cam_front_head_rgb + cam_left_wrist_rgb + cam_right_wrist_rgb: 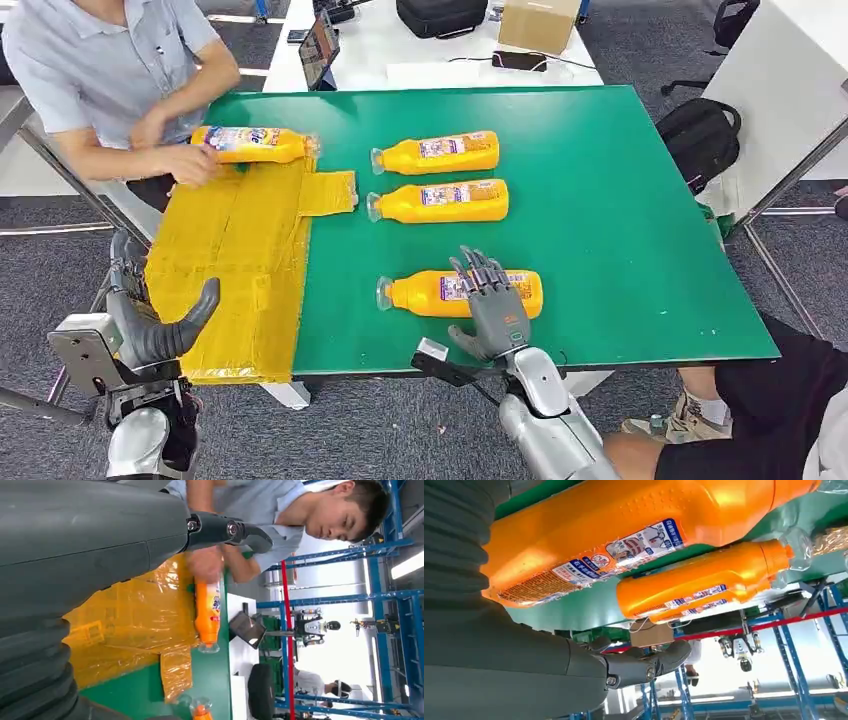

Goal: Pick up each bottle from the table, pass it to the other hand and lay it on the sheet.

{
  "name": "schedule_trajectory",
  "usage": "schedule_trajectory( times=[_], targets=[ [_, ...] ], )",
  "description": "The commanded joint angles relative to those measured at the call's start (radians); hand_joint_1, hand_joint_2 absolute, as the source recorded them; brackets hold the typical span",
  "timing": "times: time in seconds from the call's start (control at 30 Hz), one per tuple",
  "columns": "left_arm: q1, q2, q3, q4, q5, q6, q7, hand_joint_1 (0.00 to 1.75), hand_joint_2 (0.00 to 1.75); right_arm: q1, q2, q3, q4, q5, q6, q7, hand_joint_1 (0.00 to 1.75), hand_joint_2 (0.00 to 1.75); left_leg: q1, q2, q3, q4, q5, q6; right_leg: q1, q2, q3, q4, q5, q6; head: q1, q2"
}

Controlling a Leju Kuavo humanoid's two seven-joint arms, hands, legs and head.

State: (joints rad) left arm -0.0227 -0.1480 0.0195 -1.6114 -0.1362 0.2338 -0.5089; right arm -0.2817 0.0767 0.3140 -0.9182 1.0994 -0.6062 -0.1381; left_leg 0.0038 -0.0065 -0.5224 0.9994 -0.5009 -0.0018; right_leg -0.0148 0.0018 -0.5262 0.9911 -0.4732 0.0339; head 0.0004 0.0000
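Observation:
Four orange bottles lie on their sides. The nearest bottle (pixel 415 293) (pixel 634 525) lies on the green table (pixel 620 220), and my right hand (pixel 492 305) (pixel 499 660) is spread over its label end without gripping it. Two more bottles (pixel 440 152) (pixel 445 201) lie farther back; both of them (pixel 699 582) appear in the right wrist view. The fourth bottle (pixel 250 144) (pixel 208 612) lies at the far end of the yellow sheet (pixel 235 270) (pixel 135 630), where a person's hand (pixel 190 165) touches it. My left hand (pixel 150 335) (pixel 100 545) hangs open off the table's near left corner.
A person sits at the far left of the table, leaning over the sheet. Another person's leg (pixel 760 400) is by the near right corner. A black backpack (pixel 700 135) lies on the floor to the right. A white table with a box (pixel 540 25) stands behind.

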Motion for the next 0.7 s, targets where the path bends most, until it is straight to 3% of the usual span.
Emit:
schedule_trajectory(
  times=[0.03,0.2,0.4,0.53,0.7],
  targets=[
    [-0.018,0.01,-0.044,0.01,-0.018,-0.025,0.005,0.0,1.75,-0.061,-0.001,-0.018,0.075,0.01,0.073,0.062,0.0,1.75,0.0,0.0,-0.002,0.001,0.001,0.0,0.001,0.0,-0.001,0.0,0.001,-0.001,0.0,0.0],
    [-0.026,0.006,-0.049,0.004,-0.024,-0.029,0.024,0.0,1.75,-0.064,0.001,-0.015,0.097,0.058,0.103,0.144,0.0,1.75,0.0,0.0,-0.001,0.0,0.001,0.0,0.0,0.0,-0.001,0.0,0.001,-0.001,0.0,0.0],
    [-0.018,0.003,-0.035,0.002,-0.001,-0.067,0.065,0.0,1.75,-0.076,-0.035,-0.034,0.131,0.211,0.152,0.349,0.0,1.75,0.0,0.0,-0.001,0.0,0.001,0.0,0.0,-0.001,-0.001,0.0,0.001,-0.001,0.0,0.0],
    [-0.042,0.003,-0.056,0.054,-0.002,-0.072,0.069,0.0,1.75,-0.161,-0.052,-0.083,0.276,0.212,0.128,0.323,0.0,1.75,0.0,-0.001,-0.001,0.0,0.001,0.0,0.0,-0.001,-0.001,0.0,0.001,0.0,0.0,0.0],
    [-0.047,0.007,-0.059,0.061,-0.002,-0.071,0.07,0.0,1.75,-0.18,-0.041,-0.09,0.3,0.208,0.131,0.311,0.0,1.75,0.001,-0.001,-0.001,0.001,0.002,0.0,0.001,-0.002,0.0,-0.001,0.002,-0.001,0.0,0.0]
  ],
)
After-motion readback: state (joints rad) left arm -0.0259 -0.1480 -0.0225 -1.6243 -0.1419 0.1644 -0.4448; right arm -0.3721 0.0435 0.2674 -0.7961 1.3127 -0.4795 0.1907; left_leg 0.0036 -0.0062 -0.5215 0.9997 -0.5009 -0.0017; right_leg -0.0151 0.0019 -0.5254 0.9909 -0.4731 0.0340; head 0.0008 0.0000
